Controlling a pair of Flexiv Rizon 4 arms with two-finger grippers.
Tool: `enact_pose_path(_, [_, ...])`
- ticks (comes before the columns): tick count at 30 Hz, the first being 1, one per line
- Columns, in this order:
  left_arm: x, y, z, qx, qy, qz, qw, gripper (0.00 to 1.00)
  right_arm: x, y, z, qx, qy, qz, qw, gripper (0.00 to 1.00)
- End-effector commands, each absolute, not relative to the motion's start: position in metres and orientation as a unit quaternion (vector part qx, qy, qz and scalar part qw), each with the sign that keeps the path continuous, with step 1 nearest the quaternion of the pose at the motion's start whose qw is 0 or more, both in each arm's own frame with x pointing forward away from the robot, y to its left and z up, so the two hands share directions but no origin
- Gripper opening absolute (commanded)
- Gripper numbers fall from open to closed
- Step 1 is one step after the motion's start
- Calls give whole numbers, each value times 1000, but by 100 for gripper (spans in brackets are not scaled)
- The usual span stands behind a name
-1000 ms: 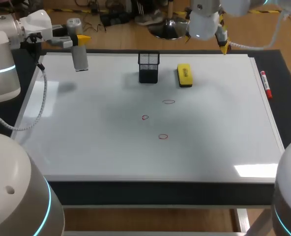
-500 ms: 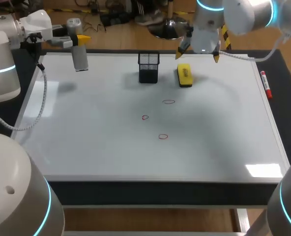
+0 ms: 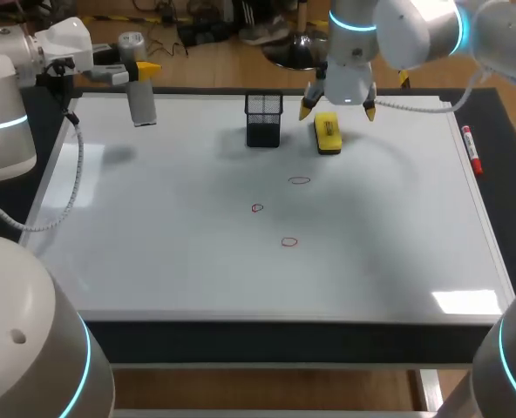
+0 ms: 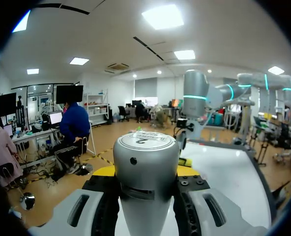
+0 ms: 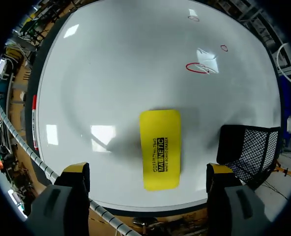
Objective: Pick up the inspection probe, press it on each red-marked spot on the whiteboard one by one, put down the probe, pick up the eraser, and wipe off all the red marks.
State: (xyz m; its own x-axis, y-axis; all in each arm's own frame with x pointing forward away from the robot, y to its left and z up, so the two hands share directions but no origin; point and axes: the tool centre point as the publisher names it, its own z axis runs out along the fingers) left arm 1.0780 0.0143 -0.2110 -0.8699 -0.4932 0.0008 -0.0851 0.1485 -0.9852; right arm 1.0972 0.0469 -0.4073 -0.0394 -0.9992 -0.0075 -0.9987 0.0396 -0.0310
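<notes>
My left gripper (image 3: 141, 68) hangs over the whiteboard's (image 3: 153, 244) far left corner, shut on the grey cylindrical inspection probe (image 3: 141, 103). In the left wrist view the probe (image 4: 145, 167) stands upright between the fingers. The yellow eraser (image 3: 327, 133) lies flat at the back middle of the board. My right gripper (image 3: 336, 111) hovers just above it, open wide, one yellow tip on each side of the eraser (image 5: 160, 147) and neither touching it. Three small red rings (image 3: 299, 181), (image 3: 257, 208), (image 3: 289, 242) are drawn mid-board; the nearest ring (image 5: 197, 68) shows ahead of the eraser.
A black mesh pen holder (image 3: 264, 119) stands just left of the eraser, close to my right gripper's finger (image 5: 221, 177). A red marker (image 3: 471, 150) lies on the black table top just right of the board. The board's front half is bare white surface but for red ink.
My right arm has swung in from the back right, leftwards and down, until its open gripper straddles the eraser. The left arm and the probe have kept still.
</notes>
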Motion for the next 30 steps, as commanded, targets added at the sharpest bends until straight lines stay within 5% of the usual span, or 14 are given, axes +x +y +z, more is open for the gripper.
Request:
enact_pose_path(1, [1078,14,-211,-195,739,-623,165,0,1101,49,-417,-696,718,-5,11,100])
enact_pose_path(30, [1078,14,-211,-195,739,-623,165,0,1094,53,-431,-727,687,-6,-4,100])
